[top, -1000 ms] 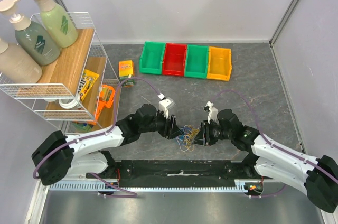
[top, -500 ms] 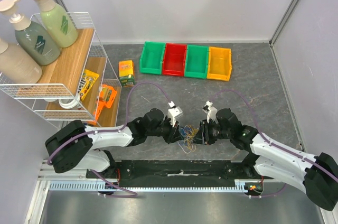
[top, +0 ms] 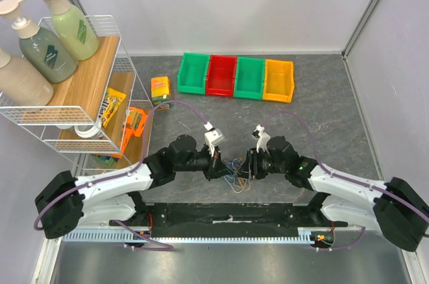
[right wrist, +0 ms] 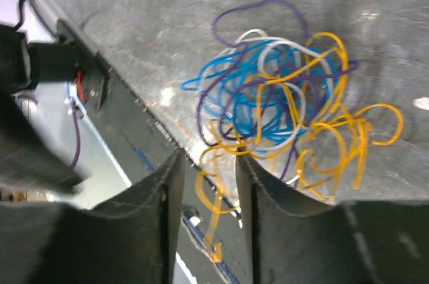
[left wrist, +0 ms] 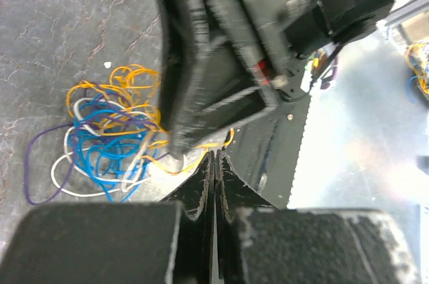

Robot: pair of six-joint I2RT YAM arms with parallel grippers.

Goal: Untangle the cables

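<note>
**Desk:** While you have the top view up, where is the tangle?

**Me:** I see the cables [top: 236,177] as 1 loose knot on the table [top: 322,123]. It sits at 6 o'clock, close to the near edge and between my 2 arms.

**Desk:** Colours?

**Me:** On the wrist views I count blue, yellow, white and purple, all looped through each other. Blue fills the middle and yellow spreads round the outside.

**Desk:** Left side?

**Me:** My left claw [top: 220,165] is at 9 o'clock of the knot, raised above the table. Its fingers [left wrist: 201,187] are pressed flat together. A yellow strand [left wrist: 196,155] runs right at the tips, but I cannot tell whether it is pinched.

**Desk:** And the right?

**Me:** My right claw [top: 247,169] is at 3 o'clock of the knot, facing the left one. Its jaws stand apart, and a yellow loop [right wrist: 201,190] lies in the gap between them. The bulk of the knot is at 1 o'clock of that gap in its wrist view.

**Desk:** Anything else nearby?

**Me:** There are 4 bins [top: 236,76] in a row at 12 o'clock, well apart from the cables.
</note>
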